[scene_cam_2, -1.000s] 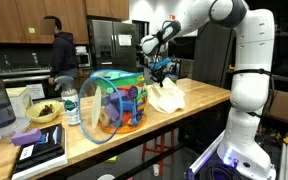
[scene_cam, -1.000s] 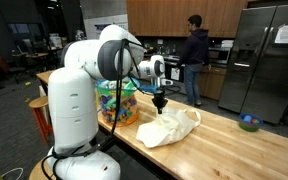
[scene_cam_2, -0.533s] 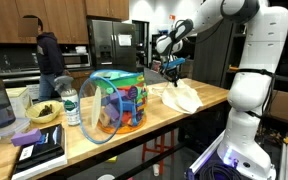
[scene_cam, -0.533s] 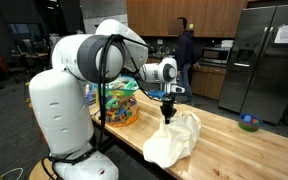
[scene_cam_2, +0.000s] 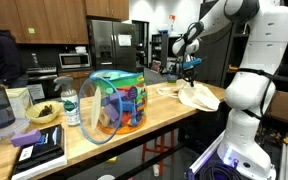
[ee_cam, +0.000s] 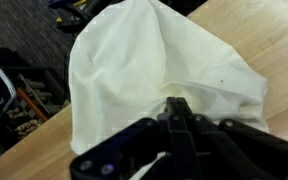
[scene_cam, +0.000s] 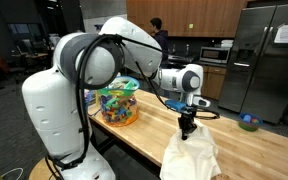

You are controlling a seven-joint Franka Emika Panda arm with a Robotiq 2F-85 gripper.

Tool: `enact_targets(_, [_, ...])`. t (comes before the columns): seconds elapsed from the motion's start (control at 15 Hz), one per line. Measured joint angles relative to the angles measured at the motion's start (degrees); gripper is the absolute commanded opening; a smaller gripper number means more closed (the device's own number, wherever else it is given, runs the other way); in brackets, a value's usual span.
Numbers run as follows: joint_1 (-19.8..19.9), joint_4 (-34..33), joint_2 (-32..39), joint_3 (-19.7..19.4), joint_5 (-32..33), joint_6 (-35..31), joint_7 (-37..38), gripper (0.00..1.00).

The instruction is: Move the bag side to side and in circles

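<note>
The bag (scene_cam: pixel 190 157) is a wrinkled cream-white cloth heap near the wooden table's front edge. In both exterior views my gripper (scene_cam: pixel 187 129) comes down onto its top. In an exterior view the bag (scene_cam_2: pixel 198 97) lies at the table's far end under the gripper (scene_cam_2: pixel 190 72). The wrist view shows the bag (ee_cam: pixel 149 60) spread over the wood, part of it hanging past the table edge. My gripper (ee_cam: pixel 174 104) is shut, and its fingertips pinch a fold of the cloth.
A clear bowl of colourful items (scene_cam: pixel 117 103) (scene_cam_2: pixel 114 102) stands behind the arm on the wooden table (scene_cam: pixel 244 145). A small green bowl (scene_cam: pixel 249 123) sits far right. A bottle (scene_cam_2: pixel 71 107), a dish (scene_cam_2: pixel 44 113) and books (scene_cam_2: pixel 39 148) crowd one table end.
My arm has swung away from the colourful bowl along the table, dragging the bag with it toward the table's end and edge. The person in the kitchen has walked left.
</note>
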State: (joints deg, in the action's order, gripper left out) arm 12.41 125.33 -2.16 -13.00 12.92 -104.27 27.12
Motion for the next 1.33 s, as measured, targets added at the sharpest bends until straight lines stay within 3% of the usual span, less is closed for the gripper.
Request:
enact_targets(0.47, [2.6, -3.4, 3.0, -2.4, 2.0, -4.8, -1.1, 0.0])
enact_targets(1.33, [0.7, -21.9, 18.7, -1.6, 2.8, -10.4, -8.2, 0.0])
